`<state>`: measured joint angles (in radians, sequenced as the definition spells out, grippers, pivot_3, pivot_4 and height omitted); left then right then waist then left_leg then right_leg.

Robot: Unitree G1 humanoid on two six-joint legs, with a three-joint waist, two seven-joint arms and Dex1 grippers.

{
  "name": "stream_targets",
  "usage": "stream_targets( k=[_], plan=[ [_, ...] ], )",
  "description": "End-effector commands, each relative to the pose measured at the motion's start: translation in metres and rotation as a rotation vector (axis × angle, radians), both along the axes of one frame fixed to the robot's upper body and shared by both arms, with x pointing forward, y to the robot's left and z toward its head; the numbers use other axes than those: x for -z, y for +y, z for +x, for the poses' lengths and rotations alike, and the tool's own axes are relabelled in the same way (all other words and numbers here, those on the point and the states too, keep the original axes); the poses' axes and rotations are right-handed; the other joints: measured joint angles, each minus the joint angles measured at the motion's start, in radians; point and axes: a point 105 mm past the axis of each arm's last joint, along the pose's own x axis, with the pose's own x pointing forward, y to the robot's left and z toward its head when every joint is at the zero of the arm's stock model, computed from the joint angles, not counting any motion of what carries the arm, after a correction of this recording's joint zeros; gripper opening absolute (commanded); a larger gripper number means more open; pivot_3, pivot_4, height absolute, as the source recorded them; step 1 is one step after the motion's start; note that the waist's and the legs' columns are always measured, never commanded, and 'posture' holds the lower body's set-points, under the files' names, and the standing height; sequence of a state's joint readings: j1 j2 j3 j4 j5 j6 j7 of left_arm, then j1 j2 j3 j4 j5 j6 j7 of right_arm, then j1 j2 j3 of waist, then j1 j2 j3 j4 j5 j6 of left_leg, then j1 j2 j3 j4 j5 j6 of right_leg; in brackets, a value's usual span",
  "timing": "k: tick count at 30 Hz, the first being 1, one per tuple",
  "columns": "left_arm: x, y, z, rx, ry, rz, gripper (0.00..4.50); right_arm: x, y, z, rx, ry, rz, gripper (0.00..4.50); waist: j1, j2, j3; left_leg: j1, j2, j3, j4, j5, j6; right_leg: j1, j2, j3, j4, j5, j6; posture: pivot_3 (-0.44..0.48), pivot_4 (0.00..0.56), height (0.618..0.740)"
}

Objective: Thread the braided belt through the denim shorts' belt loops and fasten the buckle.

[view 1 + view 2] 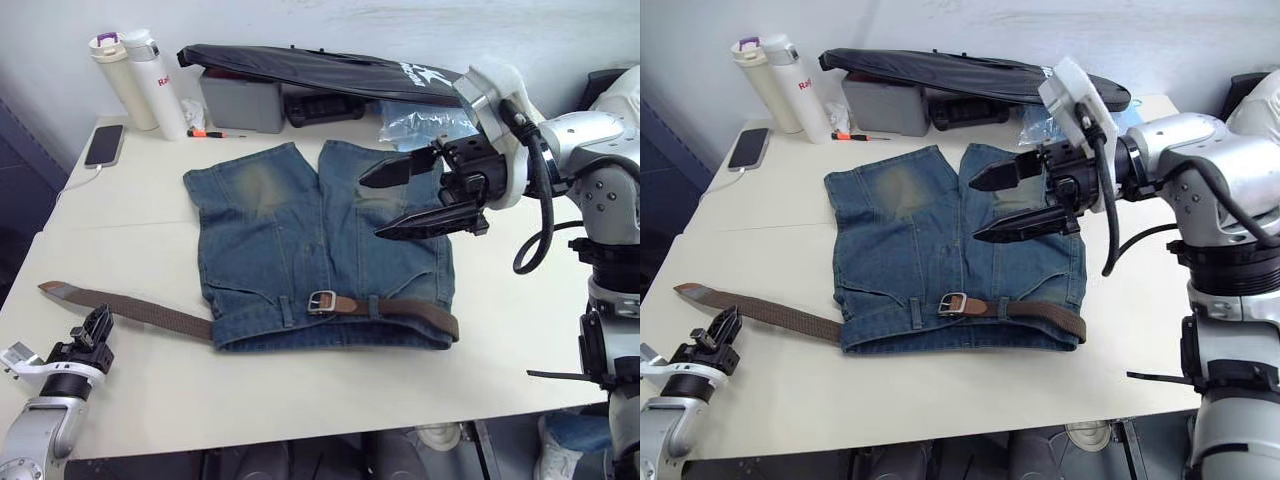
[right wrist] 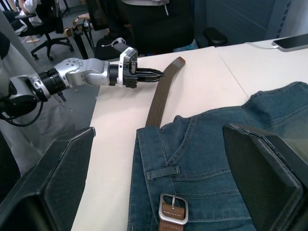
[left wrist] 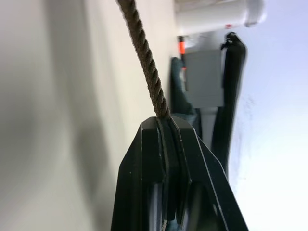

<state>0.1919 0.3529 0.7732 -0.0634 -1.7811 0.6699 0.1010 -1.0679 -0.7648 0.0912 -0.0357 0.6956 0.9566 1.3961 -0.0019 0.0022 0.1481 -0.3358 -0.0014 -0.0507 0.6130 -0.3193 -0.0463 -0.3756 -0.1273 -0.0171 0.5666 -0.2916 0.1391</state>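
A: Head view: faded denim shorts (image 1: pixel 320 250) flat on the pale table (image 1: pixel 130 390), waistband nearest; braided belt (image 1: pixel 150 312) runs through it, tapered tip trailing off to the left. Silver buckle (image 2: pixel 172 210) sits mid-waist.

B: Left wrist view adds the woven edge pinched in the left gripper (image 3: pixel 168 126), fingers pressed together, probably gripping it.

A: Right gripper (image 1: pixel 400 198) hovers above the shorts, black fingers spread wide, empty.

Inside my left tool (image 3: pixel 168 139) the belt (image 3: pixel 144 57) vanishes between the closed fingers, its middle stretch runs hidden under the shorts (image 1: pixel 300 240) and their loops (image 1: pixel 287 310), and the buckle (image 2: pixel 172 210) strap is cut off by the picture's edge.
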Motion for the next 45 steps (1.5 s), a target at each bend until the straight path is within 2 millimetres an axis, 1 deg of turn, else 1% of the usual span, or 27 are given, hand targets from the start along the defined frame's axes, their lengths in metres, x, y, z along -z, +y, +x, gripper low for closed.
stream_targets(
  k=[1,3,5,6,8,9,11,12,14,16,17,20,21,23,24,26,28,30,32,34,37,39,43,45],
  plan=[
    [-0.028,-0.019,0.002,0.106,-0.071,0.228,0.01,-0.012,-0.002,-0.007,-0.012,-0.056,0.015,4.50,0.000,0.000,0.000,0.000,0.000,0.000,0.000,0.000,0.000,0.000,0.000,0.000,0.000,0.000,0.000,0.000,0.150,0.740],
    [-0.030,-0.044,0.002,0.230,-0.070,0.432,0.01,-0.011,-0.002,-0.006,-0.006,-0.056,0.009,4.50,-0.001,0.000,0.000,0.000,0.000,0.000,-0.001,0.000,0.000,0.000,0.001,0.000,-0.001,0.000,0.000,0.000,0.150,0.740],
    [-0.029,-0.061,0.003,0.296,-0.078,0.611,0.01,-0.008,-0.001,-0.005,-0.004,-0.053,-0.002,4.50,-0.001,0.002,0.000,0.000,0.000,0.002,-0.001,-0.001,0.000,0.000,0.001,0.001,-0.002,-0.003,-0.005,0.000,0.150,0.740],
    [-0.033,-0.065,0.005,0.287,-0.106,0.680,0.01,-0.006,-0.001,-0.005,-0.005,-0.051,-0.009,4.50,-0.001,0.003,0.000,0.000,-0.001,0.003,-0.001,-0.001,0.000,0.000,0.000,0.002,-0.002,-0.004,-0.008,0.000,0.150,0.740],
    [-0.045,-0.063,0.011,0.220,-0.150,0.784,0.01,-0.002,-0.001,-0.005,-0.006,-0.048,-0.019,4.50,0.001,0.003,0.000,0.000,-0.001,0.004,-0.001,-0.001,0.001,0.000,0.000,0.003,-0.003,-0.006,-0.011,0.000,0.150,0.740],
    [-0.051,-0.065,0.015,0.199,-0.159,0.871,0.01,0.000,0.000,-0.005,-0.004,-0.045,-0.022,4.50,0.002,0.002,0.000,0.000,-0.001,0.004,-0.001,-0.001,0.001,0.000,0.001,0.003,-0.003,-0.006,-0.011,0.000,0.150,0.740],
    [-0.057,-0.071,0.021,0.184,-0.170,1.001,0.01,0.001,0.001,-0.004,-0.002,-0.043,-0.024,4.50,0.001,0.002,0.000,0.000,0.000,0.004,-0.001,-0.001,0.001,0.000,0.001,0.002,-0.003,-0.005,-0.009,0.000,0.150,0.740],
    [-0.059,-0.077,0.024,0.199,-0.175,1.090,0.01,0.002,0.001,-0.004,-0.002,-0.043,-0.024,4.50,0.001,0.002,0.000,0.000,0.000,0.004,-0.001,-0.001,0.001,0.000,0.001,0.002,-0.003,-0.003,-0.005,0.000,0.150,0.740],
    [-0.063,-0.092,0.029,0.235,-0.201,1.258,0.01,0.002,0.001,-0.004,-0.001,-0.043,-0.025,4.50,0.001,0.003,0.001,0.000,0.000,0.004,-0.001,-0.001,0.001,0.000,0.001,0.003,-0.003,-0.002,-0.004,0.000,0.150,0.740],
    [-0.069,-0.112,0.036,0.284,-0.256,1.504,0.01,0.002,0.000,-0.003,0.007,-0.045,-0.027,4.50,0.002,0.003,0.001,0.000,0.000,0.004,-0.001,-0.001,0.001,0.000,0.001,0.002,-0.003,-0.002,-0.003,0.000,0.150,0.740],
    [-0.069,-0.119,0.037,0.312,-0.283,1.573,0.01,0.002,0.000,-0.002,0.009,-0.046,-0.028,4.50,0.002,0.003,0.001,-0.001,0.000,0.004,-0.001,-0.001,0.001,0.000,0.001,0.002,-0.003,-0.002,-0.004,0.000,0.150,0.740],
    [-0.065,-0.144,0.041,0.437,-0.384,1.948,0.01,0.006,-0.001,-0.002,0.025,-0.045,-0.033,4.50,0.001,0.003,0.001,-0.001,0.000,0.004,-0.001,-0.002,0.002,-0.001,0.002,0.002,-0.003,-0.002,-0.004,0.000,0.150,0.740],
    [-0.064,-0.149,0.042,0.465,-0.412,2.040,0.01,0.007,-0.002,-0.002,0.029,-0.043,-0.035,4.50,0.001,0.004,0.001,-0.001,0.000,0.004,-0.002,-0.002,0.002,-0.001,0.002,0.003,-0.003,-0.002,-0.004,0.000,0.150,0.740],
    [-0.055,-0.161,0.043,0.568,-0.496,2.294,0.01,0.011,-0.004,-0.004,0.038,-0.042,-0.046,4.50,0.002,0.005,0.001,-0.001,0.000,0.004,-0.002,-0.002,0.002,-0.001,0.002,0.002,-0.003,-0.002,-0.004,0.000,0.150,0.740],
    [-0.050,-0.163,0.044,0.604,-0.530,2.398,0.01,0.012,-0.005,-0.004,0.044,-0.042,-0.049,4.50,0.001,0.006,0.002,-0.001,0.000,0.004,-0.003,-0.002,0.002,-0.002,0.002,0.002,-0.003,-0.002,-0.004,0.000,0.150,0.740],
    [-0.048,-0.167,0.047,0.632,-0.583,2.523,0.01,0.013,-0.007,-0.005,0.060,-0.044,-0.052,4.50,0.002,0.009,0.002,-0.001,0.000,0.005,-0.003,-0.002,0.003,-0.002,0.002,0.003,-0.004,-0.002,-0.004,0.000,0.150,0.740],
    [-0.049,-0.168,0.050,0.632,-0.617,2.581,0.01,0.014,-0.009,-0.005,0.075,-0.046,-0.054,4.50,0.000,0.011,0.003,-0.001,0.000,0.005,-0.003,-0.003,0.005,-0.002,0.002,0.003,-0.004,-0.002,-0.003,0.000,0.150,0.740],
    [-0.050,-0.168,0.054,0.628,-0.630,2.603,0.01,0.016,-0.011,-0.005,0.088,-0.049,-0.057,4.50,-0.001,0.012,0.003,-0.001,0.001,0.006,-0.003,-0.004,0.006,-0.002,0.002,0.002,-0.004,-0.002,-0.003,0.000,0.150,0.740],
    [-0.052,-0.166,0.058,0.608,-0.619,2.576,0.01,0.018,-0.012,-0.004,0.104,-0.059,-0.064,4.50,0.000,0.012,0.004,-0.001,0.002,0.007,-0.003,-0.004,0.006,-0.002,0.002,0.001,-0.002,-0.001,-0.003,0.000,0.150,0.740],
    [-0.054,-0.165,0.060,0.598,-0.610,2.529,0.01,0.023,-0.013,0.003,0.147,-0.095,-0.092,4.50,0.001,0.013,0.004,-0.001,0.002,0.007,-0.003,-0.004,0.007,-0.002,0.002,0.000,0.000,-0.001,-0.002,0.000,0.150,0.740],
    [-0.057,-0.166,0.062,0.592,-0.604,2.471,0.01,0.039,-0.013,0.009,0.179,-0.170,-0.187,4.50,0.002,0.012,0.004,-0.001,0.002,0.008,-0.001,-0.004,0.007,-0.002,0.001,-0.001,0.000,0.001,0.002,0.000,0.150,0.740],
    [-0.059,-0.169,0.063,0.596,-0.605,2.439,0.01,0.046,-0.008,0.009,0.172,-0.207,-0.220,4.50,0.002,0.011,0.005,-0.001,0.002,0.008,-0.001,-0.005,0.008,-0.002,0.001,-0.001,-0.001,0.001,0.002,0.000,0.150,0.740],
    [-0.062,-0.175,0.062,0.613,-0.602,2.357,0.01,0.061,0.012,0.006,0.182,-0.189,-0.222,4.50,0.002,0.012,0.005,-0.001,0.002,0.007,0.000,-0.004,0.008,-0.002,0.001,-0.001,-0.001,0.002,0.003,0.000,0.150,0.740],
    [-0.061,-0.177,0.062,0.637,-0.595,2.321,0.01,0.079,0.020,0.003,0.188,-0.186,-0.265,4.50,0.001,0.011,0.005,0.000,0.003,0.006,0.000,-0.003,0.008,-0.002,0.002,-0.002,0.000,0.002,0.004,0.000,0.150,0.740]
  ],
)
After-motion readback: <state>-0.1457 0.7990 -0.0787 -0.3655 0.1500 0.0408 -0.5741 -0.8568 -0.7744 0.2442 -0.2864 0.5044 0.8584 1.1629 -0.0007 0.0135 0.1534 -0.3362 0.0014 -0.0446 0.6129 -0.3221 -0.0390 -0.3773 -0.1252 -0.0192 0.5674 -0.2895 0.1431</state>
